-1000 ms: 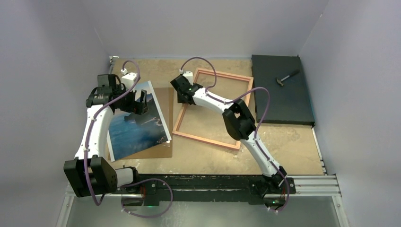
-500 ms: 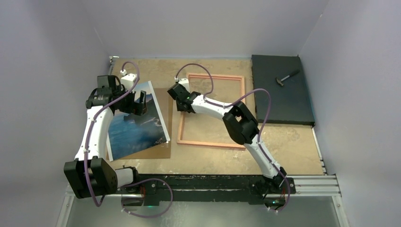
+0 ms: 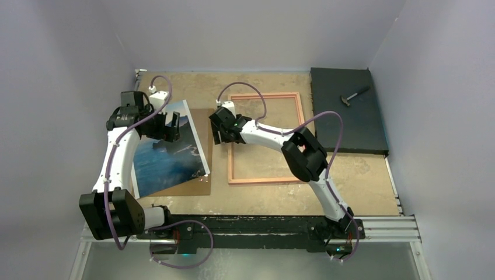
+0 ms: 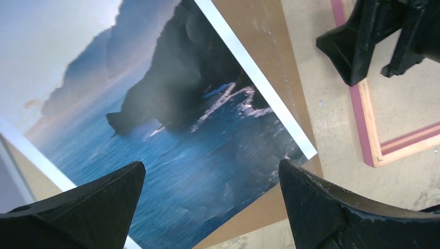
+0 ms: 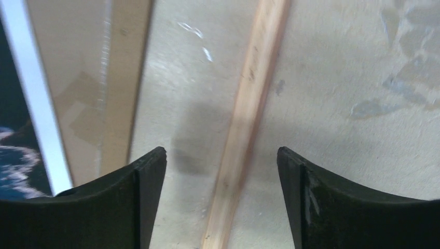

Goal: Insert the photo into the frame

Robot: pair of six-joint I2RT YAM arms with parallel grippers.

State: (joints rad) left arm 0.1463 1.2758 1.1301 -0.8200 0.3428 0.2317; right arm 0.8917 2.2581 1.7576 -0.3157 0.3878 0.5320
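Starting at the right gripper (image 5: 220, 153): spread open, one finger either side of the left rail of the frame (image 5: 249, 104), low over it. Rail blurred in the wrist view, so cannot tell about contact. Over to the left gripper (image 4: 211, 168): released too, fingers wide, hanging above the photo (image 4: 171, 129). Below that, lying flat and skewed on the brown backing board (image 3: 203, 131), white border bright along the right edge. Next, a strip of board and bare table (image 3: 362, 175), then the frame again, flat on the table beside the board, apart from the photo, tabletop showing through. Far right, on a black mat (image 3: 350, 125), a small hammer (image 3: 354, 96).
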